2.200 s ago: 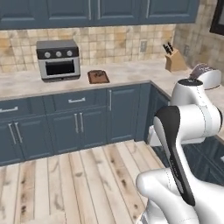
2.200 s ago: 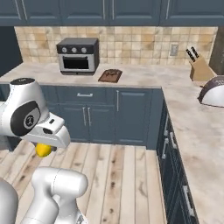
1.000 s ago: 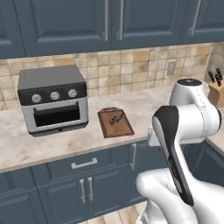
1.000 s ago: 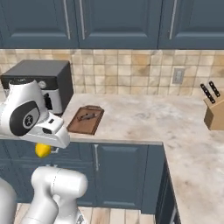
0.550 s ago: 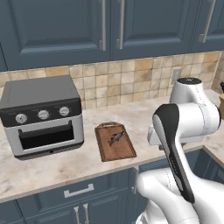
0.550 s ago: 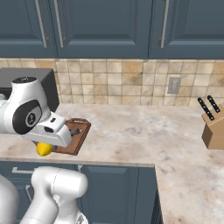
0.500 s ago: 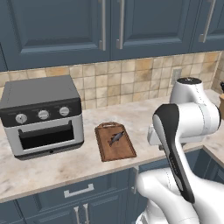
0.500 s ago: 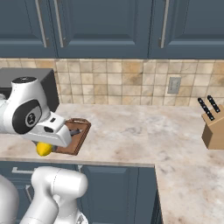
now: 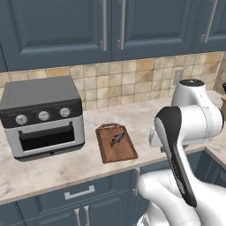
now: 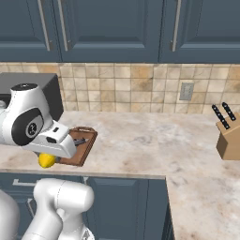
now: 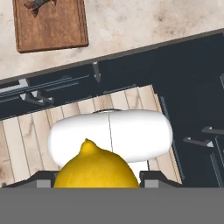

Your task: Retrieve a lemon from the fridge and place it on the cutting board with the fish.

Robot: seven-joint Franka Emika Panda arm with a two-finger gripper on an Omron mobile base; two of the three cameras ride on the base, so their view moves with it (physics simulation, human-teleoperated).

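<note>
The gripper (image 11: 96,183) holds the lemon (image 10: 46,160) between its fingers; the left base view shows the fish (image 9: 117,139) on the cutting board (image 9: 115,143).

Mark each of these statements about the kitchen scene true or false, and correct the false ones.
1. The lemon is held in the gripper. True.
2. The lemon already rests on the cutting board. False: it is off the board, held over the floor in front of the cabinets.
3. The fish lies on the cutting board. True.
4. The knife block stands right beside the toaster oven. False: it is far along the counter, on the opposite side of the board from the oven.
</note>
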